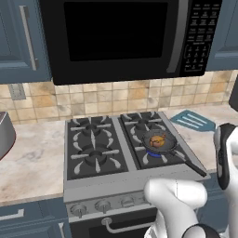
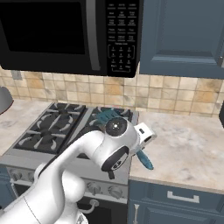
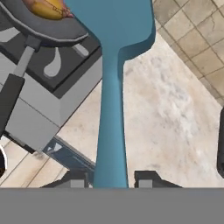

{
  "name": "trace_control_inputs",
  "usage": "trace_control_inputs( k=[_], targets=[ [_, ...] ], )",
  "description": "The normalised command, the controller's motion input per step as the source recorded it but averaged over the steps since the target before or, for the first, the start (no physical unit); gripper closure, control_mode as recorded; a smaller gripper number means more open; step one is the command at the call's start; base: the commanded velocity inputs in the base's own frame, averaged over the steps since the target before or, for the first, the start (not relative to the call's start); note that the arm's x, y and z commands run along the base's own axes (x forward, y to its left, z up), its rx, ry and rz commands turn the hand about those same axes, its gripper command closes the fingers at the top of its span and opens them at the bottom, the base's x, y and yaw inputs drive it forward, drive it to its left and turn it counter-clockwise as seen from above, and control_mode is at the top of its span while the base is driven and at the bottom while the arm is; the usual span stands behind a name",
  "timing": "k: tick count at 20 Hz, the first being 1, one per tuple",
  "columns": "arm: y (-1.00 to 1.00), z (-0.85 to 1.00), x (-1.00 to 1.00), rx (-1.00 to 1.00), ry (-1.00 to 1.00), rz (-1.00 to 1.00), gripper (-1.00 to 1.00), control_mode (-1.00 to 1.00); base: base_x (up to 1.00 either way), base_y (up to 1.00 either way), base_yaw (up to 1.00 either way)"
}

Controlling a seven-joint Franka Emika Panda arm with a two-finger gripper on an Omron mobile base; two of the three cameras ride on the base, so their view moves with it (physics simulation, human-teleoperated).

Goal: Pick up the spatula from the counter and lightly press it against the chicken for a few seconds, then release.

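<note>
A teal spatula (image 3: 111, 87) runs up from between my fingertips, and my gripper (image 3: 110, 178) is shut on its handle. Its slotted blade (image 1: 193, 121) hangs over the counter just right of the stove. From the right base view the blade (image 2: 107, 116) shows behind my arm and the handle end (image 2: 145, 161) sticks out below the hand (image 2: 142, 133). The browned chicken (image 1: 158, 140) lies in a dark frying pan (image 1: 173, 145) on the front right burner. In the hand view the chicken (image 3: 48, 8) and pan (image 3: 43, 26) sit left of the blade, apart from it.
The pan's long black handle (image 1: 193, 166) points toward the stove's front right corner. A black microwave (image 1: 121, 37) hangs low over the stove (image 1: 93, 148). A grey pot (image 1: 4, 135) stands at the far left, and a dark object (image 2: 221, 113) at the counter's right end.
</note>
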Motion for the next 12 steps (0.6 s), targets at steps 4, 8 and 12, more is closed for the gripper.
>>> trace_control_inputs(
  k=[4, 8, 12],
  targets=[
    [0.16, 0.13, 0.06, 0.0, 0.24, 0.09, 1.0, -1.0, 0.0, 0.0, 0.0],
    [0.17, 0.15, 0.03, -0.01, 0.22, 0.04, 1.0, -1.0, 0.0, 0.0, 0.0],
    [0.09, 0.26, 0.0, 0.0, 0.21, 0.06, 1.0, -1.0, 0.0, 0.0, 0.0]
  ],
)
